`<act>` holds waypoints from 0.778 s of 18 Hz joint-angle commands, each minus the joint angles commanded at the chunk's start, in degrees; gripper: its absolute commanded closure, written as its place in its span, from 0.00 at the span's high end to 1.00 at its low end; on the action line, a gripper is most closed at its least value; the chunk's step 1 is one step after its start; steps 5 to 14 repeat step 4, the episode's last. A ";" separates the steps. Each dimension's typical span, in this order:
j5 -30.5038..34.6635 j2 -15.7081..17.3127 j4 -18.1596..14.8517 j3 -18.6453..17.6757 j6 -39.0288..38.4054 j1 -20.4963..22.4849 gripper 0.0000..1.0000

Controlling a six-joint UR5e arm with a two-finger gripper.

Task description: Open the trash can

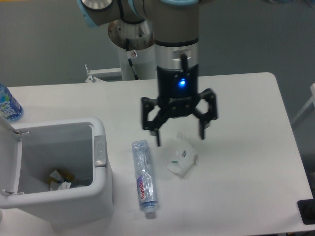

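Hovering mid-table, the gripper (pixel 179 136) has jaws spread wide, holding nothing; the trash can (pixel 74 196) sits at the table's front-left corner, lid already swung up at its left side, interior and some litter visible; its grey button strip (pixel 100 151) faces right, toward the gripper; a plastic bottle (pixel 144 178) and crumpled wrapper (pixel 183 157) lie between; judged: task essentially done.

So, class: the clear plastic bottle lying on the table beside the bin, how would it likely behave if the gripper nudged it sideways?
The plastic bottle lies on its side, so it would probably roll. It looks clear and empty, so it is likely light and would skid easily on the smooth white table. Its thin walls may well dent if squeezed.
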 joint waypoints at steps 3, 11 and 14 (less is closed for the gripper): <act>6.15 0.09 -0.62 -1.86 12.14 0.79 1.00; 7.04 0.09 -0.62 -2.21 13.30 1.14 1.00; 7.04 0.09 -0.62 -2.21 13.30 1.14 1.00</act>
